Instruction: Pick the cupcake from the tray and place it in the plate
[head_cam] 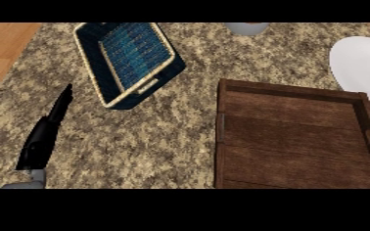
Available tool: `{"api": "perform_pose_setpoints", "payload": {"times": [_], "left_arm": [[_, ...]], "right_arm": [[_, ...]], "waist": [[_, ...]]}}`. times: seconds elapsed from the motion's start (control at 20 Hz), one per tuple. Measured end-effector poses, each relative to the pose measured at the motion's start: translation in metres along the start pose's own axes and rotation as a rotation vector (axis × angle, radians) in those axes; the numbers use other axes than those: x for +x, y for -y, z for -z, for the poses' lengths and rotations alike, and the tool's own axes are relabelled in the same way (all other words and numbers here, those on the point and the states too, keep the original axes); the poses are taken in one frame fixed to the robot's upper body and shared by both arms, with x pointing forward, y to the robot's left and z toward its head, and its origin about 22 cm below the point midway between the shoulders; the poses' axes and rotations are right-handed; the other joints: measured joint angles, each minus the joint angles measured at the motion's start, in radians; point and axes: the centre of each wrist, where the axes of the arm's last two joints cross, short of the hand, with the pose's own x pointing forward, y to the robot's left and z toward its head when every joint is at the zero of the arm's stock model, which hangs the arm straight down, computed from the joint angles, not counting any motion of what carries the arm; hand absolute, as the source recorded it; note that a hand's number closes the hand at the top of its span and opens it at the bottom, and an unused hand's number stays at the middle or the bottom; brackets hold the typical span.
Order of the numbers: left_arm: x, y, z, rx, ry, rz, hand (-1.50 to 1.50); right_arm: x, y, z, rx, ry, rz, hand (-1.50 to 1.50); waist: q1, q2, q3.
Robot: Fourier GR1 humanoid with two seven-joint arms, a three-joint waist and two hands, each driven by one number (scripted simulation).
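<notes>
Granite counter (pixel 166 137) seen from steeply above. Wooden tray (pixel 289 137) lies at four o'clock, and its visible floor shows bare boards; no cupcake shows anywhere in view. White plate (pixel 354 63) sits at two o'clock, cut off by the right edge, just beyond the tray's far corner. Blue woven basket (pixel 130 61) lies tilted at eleven o'clock, well apart from the tray. Pale cup (pixel 245 28) peeks in at twelve o'clock. Left hand (pixel 47 132) rests at eight o'clock, fingers straight and pointing up, holding nothing. Right hand does not show.
</notes>
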Motion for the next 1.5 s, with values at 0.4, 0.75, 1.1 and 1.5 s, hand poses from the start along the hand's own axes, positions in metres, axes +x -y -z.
{"api": "perform_pose_setpoints", "payload": {"times": [0.4,0.75,1.1,1.5], "left_arm": [[-0.001,-0.005,0.001,0.006,-0.007,0.005,0.0],[-0.006,-0.006,-0.004,0.007,-0.009,0.003,0.0],[-0.003,-0.004,-0.003,0.014,-0.01,0.005,0.0],[-0.002,-0.006,-0.006,0.018,-0.009,0.002,0.0]], "right_arm": [[0.007,-0.056,0.043,0.161,-0.008,0.004,1.5],[0.002,-0.102,0.053,0.225,-0.099,0.136,-1.5],[0.004,-0.126,0.06,0.204,-0.139,0.218,-1.5],[-0.003,-0.095,0.049,-0.041,-0.171,0.444,-1.5]], "waist": [[-0.008,-0.001,-0.001],[-0.015,0.0,0.0],[-0.017,0.002,0.001],[-0.022,0.003,0.002]]}}
